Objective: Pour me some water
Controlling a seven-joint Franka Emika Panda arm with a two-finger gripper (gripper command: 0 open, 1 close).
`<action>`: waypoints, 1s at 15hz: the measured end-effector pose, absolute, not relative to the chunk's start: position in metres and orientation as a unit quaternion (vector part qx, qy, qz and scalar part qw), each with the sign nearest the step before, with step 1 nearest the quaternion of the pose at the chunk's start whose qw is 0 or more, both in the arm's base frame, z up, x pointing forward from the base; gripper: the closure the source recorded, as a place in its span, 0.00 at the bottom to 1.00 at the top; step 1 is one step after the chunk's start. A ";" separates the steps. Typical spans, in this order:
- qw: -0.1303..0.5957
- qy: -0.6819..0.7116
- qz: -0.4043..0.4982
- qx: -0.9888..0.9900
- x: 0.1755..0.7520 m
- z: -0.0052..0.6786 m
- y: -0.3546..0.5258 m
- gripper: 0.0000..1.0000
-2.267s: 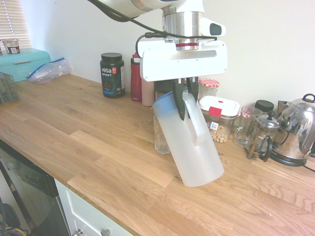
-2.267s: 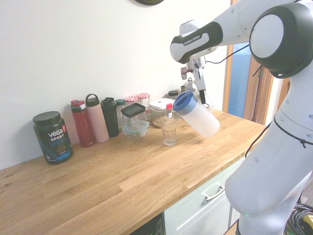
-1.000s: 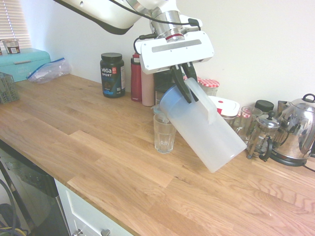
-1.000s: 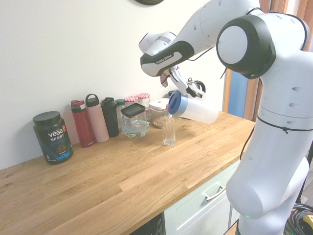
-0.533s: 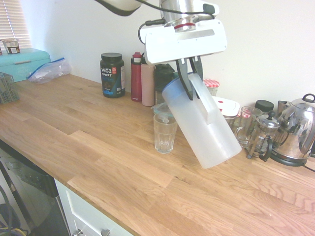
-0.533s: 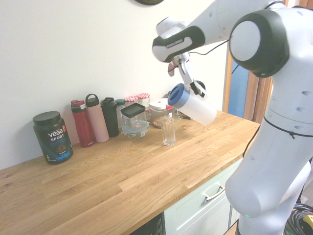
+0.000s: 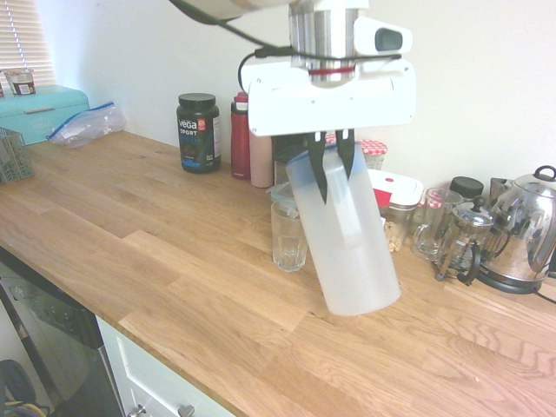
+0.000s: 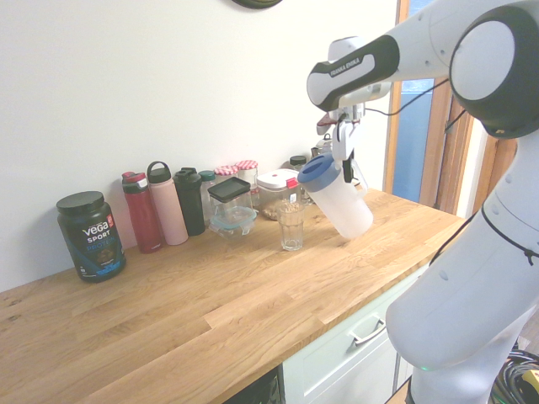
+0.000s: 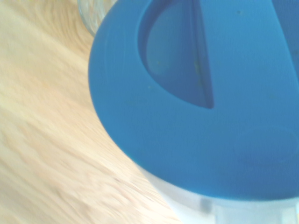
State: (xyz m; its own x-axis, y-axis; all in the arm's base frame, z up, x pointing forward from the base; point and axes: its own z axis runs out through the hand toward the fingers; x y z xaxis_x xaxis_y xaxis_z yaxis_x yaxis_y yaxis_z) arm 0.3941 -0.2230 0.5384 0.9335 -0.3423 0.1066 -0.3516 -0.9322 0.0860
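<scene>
The gripper (image 7: 331, 169) is clamped on the handle near the top of a frosted plastic jug (image 7: 346, 252) with a blue lid (image 9: 201, 93). It holds the jug in the air above the worktop (image 7: 174, 261), tilted, with its base swung away from the glass (image 7: 288, 236) and its lid end toward it. The glass stands on the worktop just beside the jug, lower than the lid.

The water cannot be made out through the frosted wall, nor clearly in the glass. Judging by how freely the jug hangs from a grip at one edge, it probably holds little and is light.

The jug looks stiff but thin-walled and smooth. Squeezing the body would likely flex it or let it slip, so the handle is the sound place to take it, as here. Held high on the handle, the base is free to swing, and any quick turn of the wrist could slosh the contents toward the lid opening.

The glass is the fragile piece: hard, narrow and easy to knock over if the jug's rim brushes it.
</scene>
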 end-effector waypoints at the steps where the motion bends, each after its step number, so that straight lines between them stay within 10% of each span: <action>1: 0.038 -0.195 0.055 0.979 0.385 0.534 -0.223 1.00; 15: -0.041 -0.407 0.256 0.876 0.273 0.533 -0.109 1.00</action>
